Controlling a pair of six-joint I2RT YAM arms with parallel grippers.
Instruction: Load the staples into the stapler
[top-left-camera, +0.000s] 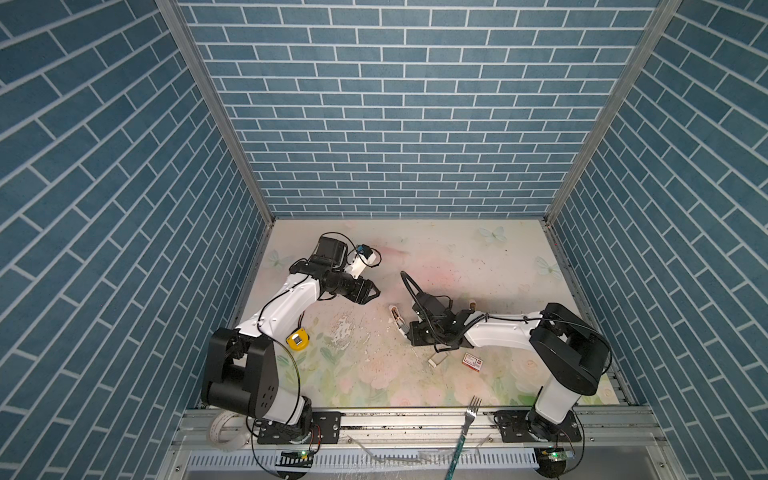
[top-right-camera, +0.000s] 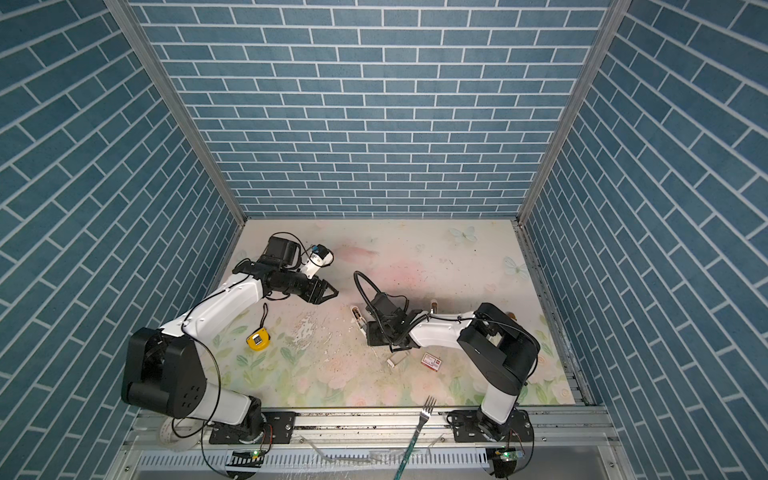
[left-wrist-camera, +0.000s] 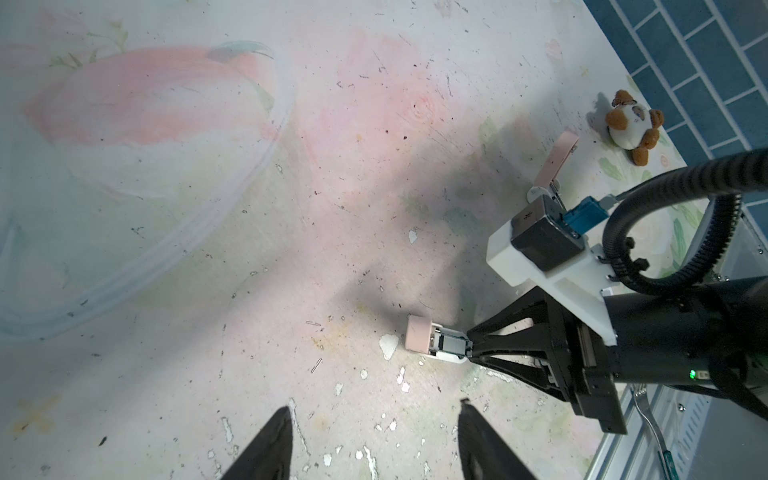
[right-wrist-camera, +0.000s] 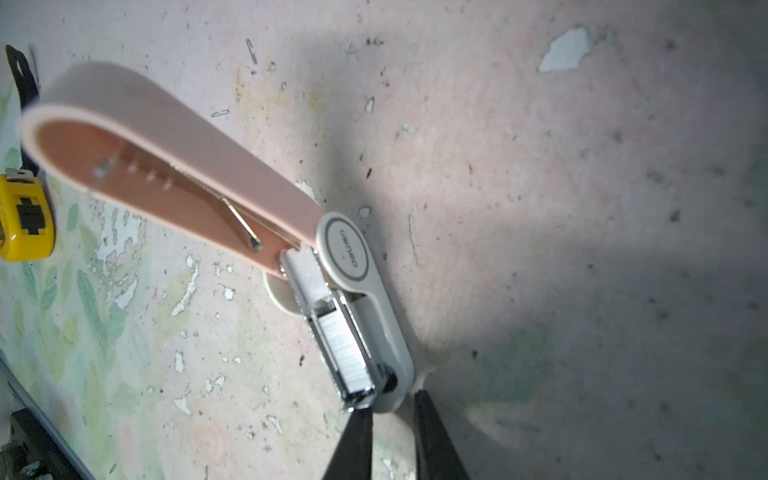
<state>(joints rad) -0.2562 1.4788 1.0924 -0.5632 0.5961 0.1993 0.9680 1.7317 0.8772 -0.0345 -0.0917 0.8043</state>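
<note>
right wrist view: spotted staples (right-wrist-camera: 347, 353) in stapler (right-wrist-camera: 357, 253). light, brittle strip, so pinch long sides gently. right claw (right-wrist-camera: 391, 402) clamping stapler nose, left claw (left-wrist-camera: 375, 405) spread wide.

Tape measure (top-left-camera: 298, 340) and plush toy (left-wrist-camera: 631, 124) on floral tabletop (top-left-camera: 436, 257); fork (top-left-camera: 468, 419) at front.

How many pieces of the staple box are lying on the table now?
2. The red-and-white labelled box lies just below the right arm in both top views; the pale tray lies just left of it, apart. The arm may hide others.
</note>
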